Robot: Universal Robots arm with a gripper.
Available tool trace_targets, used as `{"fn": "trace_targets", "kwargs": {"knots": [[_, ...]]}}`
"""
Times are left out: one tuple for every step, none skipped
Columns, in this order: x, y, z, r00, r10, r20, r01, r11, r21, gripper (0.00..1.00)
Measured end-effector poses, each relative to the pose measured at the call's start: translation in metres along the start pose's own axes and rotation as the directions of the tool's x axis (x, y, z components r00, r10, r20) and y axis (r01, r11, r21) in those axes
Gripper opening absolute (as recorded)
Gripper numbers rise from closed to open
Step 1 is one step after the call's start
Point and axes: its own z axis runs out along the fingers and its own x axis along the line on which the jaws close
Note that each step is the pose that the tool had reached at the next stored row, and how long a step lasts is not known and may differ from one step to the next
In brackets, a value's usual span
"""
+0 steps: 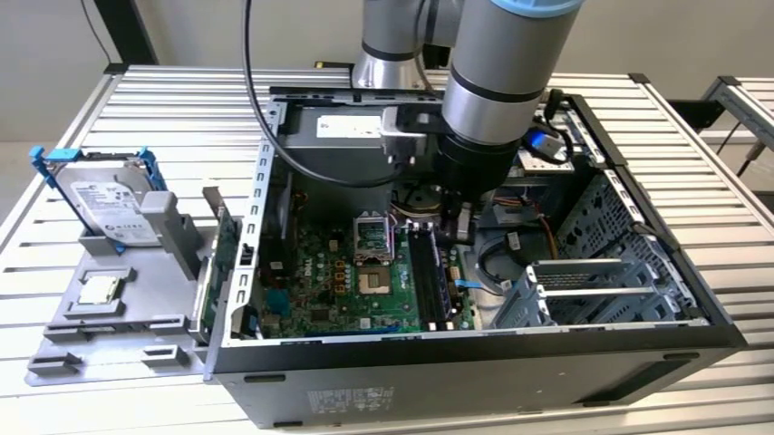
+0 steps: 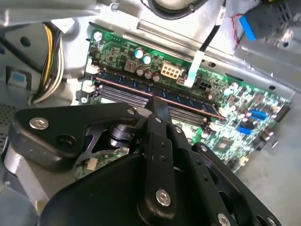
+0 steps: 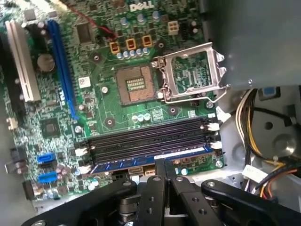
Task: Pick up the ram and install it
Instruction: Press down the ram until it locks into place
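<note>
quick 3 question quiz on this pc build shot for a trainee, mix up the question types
1. True or false: the ram lies on the grey tray outside the case.
2. What stands at the back of that tray in the exterior view? A) the hard drive B) a fan C) a keyboard
3. Of the memory slots in the first wrist view, is the ram in the one nearest to the processor socket or farthest from it?

Key:
1. False: it stands in a motherboard slot, right at the gripper.
2. A
3. Farthest
</note>
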Motion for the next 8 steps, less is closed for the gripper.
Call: {"fn": "trace_targets", "kwargs": {"knots": [[0.0,0.0,0.0,0.9998,-0.017,0.0,0.017,0.9998,0.0002,0.0],[0.0,0.0,0.0,0.9994,-0.035,0.0,0.035,0.9994,0.0003,0.0],[0.0,0.0,0.0,0.9985,-0.054,0.0,0.054,0.9985,0.0004,0.0],[0.0,0.0,0.0,0.9974,-0.072,-0.0001,0.072,0.9974,0.0006,0.0],[0.0,0.0,0.0,0.996,-0.09,0.0,0.09,0.996,0.0008,0.0],[0.0,0.0,0.0,0.9943,-0.107,0.0,0.107,0.9943,0.001,0.0],[0.0,0.0004,0.0001,0.9931,-0.118,0.0006,0.118,0.9931,0.0017,0.0],[0.0002,0.0011,0.0001,0.9928,-0.12,0.001,0.12,0.9928,0.003,0.0]]}}
